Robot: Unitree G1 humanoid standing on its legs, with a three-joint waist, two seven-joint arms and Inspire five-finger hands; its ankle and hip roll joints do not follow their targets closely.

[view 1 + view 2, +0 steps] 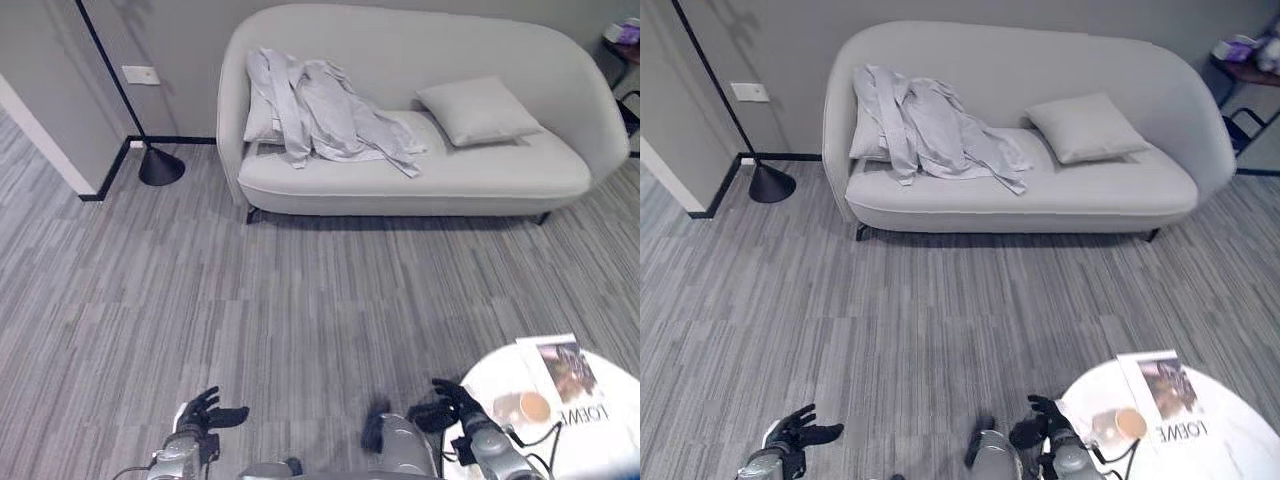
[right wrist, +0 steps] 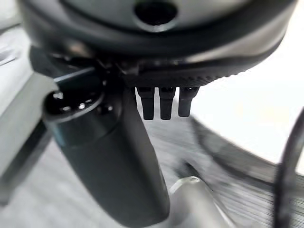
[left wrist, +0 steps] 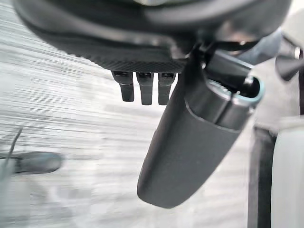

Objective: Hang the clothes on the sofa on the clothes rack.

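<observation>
Grey clothes [image 1: 320,115] lie heaped on the sofa's [image 1: 520,175] left end, a cushion [image 1: 478,110] toward its right. Both hands [image 1: 210,412] [image 1: 445,405] hang empty over the floor.

From my position, clothes [image 1: 320,112] lie on the sofa's [image 1: 480,185] left half, a cushion [image 1: 478,109] right of them; a stand, possibly the rack [image 1: 150,150], stands left of the sofa.

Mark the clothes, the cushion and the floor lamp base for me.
clothes [image 1: 320,115], left eye view, middle of the heap.
cushion [image 1: 478,110], left eye view, centre of its face.
floor lamp base [image 1: 160,166], left eye view, the cone.
</observation>
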